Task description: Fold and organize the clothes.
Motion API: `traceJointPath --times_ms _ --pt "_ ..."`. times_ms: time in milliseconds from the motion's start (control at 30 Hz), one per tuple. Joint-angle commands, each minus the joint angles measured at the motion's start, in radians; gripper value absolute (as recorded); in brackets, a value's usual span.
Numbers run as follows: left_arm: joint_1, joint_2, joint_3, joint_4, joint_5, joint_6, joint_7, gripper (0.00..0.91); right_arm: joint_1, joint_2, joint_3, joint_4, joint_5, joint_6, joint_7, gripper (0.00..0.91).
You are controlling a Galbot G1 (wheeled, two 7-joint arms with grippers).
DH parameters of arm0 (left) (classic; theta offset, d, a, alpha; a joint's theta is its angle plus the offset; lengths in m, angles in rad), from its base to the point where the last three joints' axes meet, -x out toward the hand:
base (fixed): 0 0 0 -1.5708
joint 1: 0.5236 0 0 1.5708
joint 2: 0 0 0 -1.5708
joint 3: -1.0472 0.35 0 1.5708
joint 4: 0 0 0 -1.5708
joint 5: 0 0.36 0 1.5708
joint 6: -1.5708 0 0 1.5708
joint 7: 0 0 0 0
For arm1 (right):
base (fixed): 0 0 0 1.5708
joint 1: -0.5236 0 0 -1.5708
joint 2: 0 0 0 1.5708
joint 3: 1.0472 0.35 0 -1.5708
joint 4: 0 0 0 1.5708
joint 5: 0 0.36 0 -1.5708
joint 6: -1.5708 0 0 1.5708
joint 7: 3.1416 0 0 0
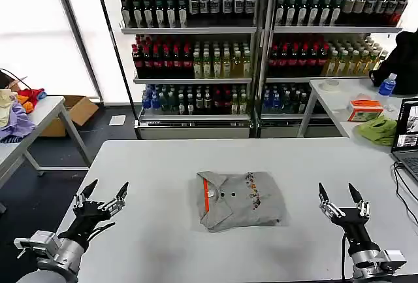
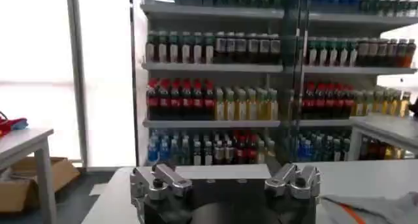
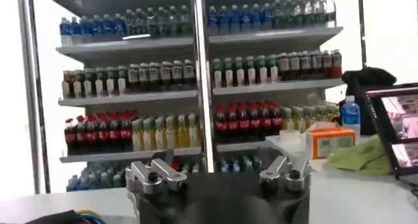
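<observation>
A light grey shirt (image 1: 238,199) lies folded into a compact rectangle in the middle of the white table (image 1: 157,165), with its orange-lined neck, dark buttons and small multicoloured print facing up. My left gripper (image 1: 104,191) hovers open near the table's front left, well apart from the shirt. My right gripper (image 1: 339,195) hovers open near the front right, also clear of it. In the left wrist view the left gripper (image 2: 225,179) holds nothing, and a corner of the shirt (image 2: 375,209) shows beside it. The right gripper (image 3: 219,176) in the right wrist view is spread with nothing in it.
Shelves of bottles (image 1: 196,54) stand behind the table. A side table on the left carries a heap of coloured fabrics (image 1: 16,110). On the right sit a lime-green cloth (image 1: 379,129), an orange box (image 1: 364,110), a water bottle (image 1: 387,85) and a laptop (image 1: 408,136).
</observation>
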Motion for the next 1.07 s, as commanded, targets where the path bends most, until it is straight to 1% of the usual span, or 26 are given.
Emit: traceJointPath --times_ms 33,167,233,267,300,333,433,500,567,600,667,800,1067 --pt "0.006 -0.014 -0.018 -0.017 -0.005 -0.006 0.001 0.907 -0.054 -0.003 0.059 0.008 0.014 0.028 -0.044 0.907" --pt "0.007 -0.015 -0.019 -0.029 -0.003 -0.004 0.001 0.907 -0.045 0.000 0.031 0.002 -0.007 0.029 -0.033 0.907" --pt "0.009 -0.015 -0.020 -0.039 -0.004 -0.004 0.004 0.907 -0.045 -0.002 0.028 0.003 -0.031 0.028 -0.037 0.907" --pt "0.010 -0.015 -0.020 -0.041 -0.002 -0.001 0.005 0.907 -0.046 -0.003 0.024 0.006 -0.029 0.033 -0.037 0.907" --pt "0.009 -0.016 -0.025 -0.044 0.001 0.009 0.010 0.907 -0.045 -0.002 0.018 0.011 -0.021 0.034 -0.024 0.907" --pt "0.007 -0.017 -0.026 -0.044 0.000 0.012 0.017 0.907 -0.041 -0.002 0.017 0.011 -0.007 0.021 -0.019 0.907" --pt "0.002 -0.017 -0.024 -0.037 -0.003 -0.002 0.042 0.907 -0.036 -0.010 0.025 -0.004 -0.019 0.020 -0.046 0.907" --pt "0.003 -0.021 -0.022 -0.037 -0.003 -0.024 0.064 0.907 -0.037 -0.013 0.031 -0.005 -0.017 0.016 -0.053 0.907" --pt "0.006 -0.029 -0.016 -0.032 0.008 -0.098 0.115 0.907 -0.042 -0.013 0.043 -0.013 -0.014 0.026 -0.068 0.907" --pt "0.007 -0.033 -0.011 -0.031 0.028 -0.106 0.120 0.907 -0.043 -0.013 0.048 -0.017 -0.013 0.029 -0.069 0.907" --pt "0.012 -0.045 0.007 -0.021 0.086 -0.155 0.125 0.907 -0.051 -0.014 0.066 -0.022 -0.002 0.037 -0.080 0.907" --pt "0.030 -0.053 0.009 -0.026 0.104 -0.175 0.139 0.907 -0.077 -0.018 0.083 0.003 0.013 0.040 -0.091 0.907" --pt "0.042 -0.051 -0.011 -0.025 0.101 -0.174 0.150 0.907 -0.104 -0.029 0.080 0.020 0.015 0.036 -0.076 0.907"
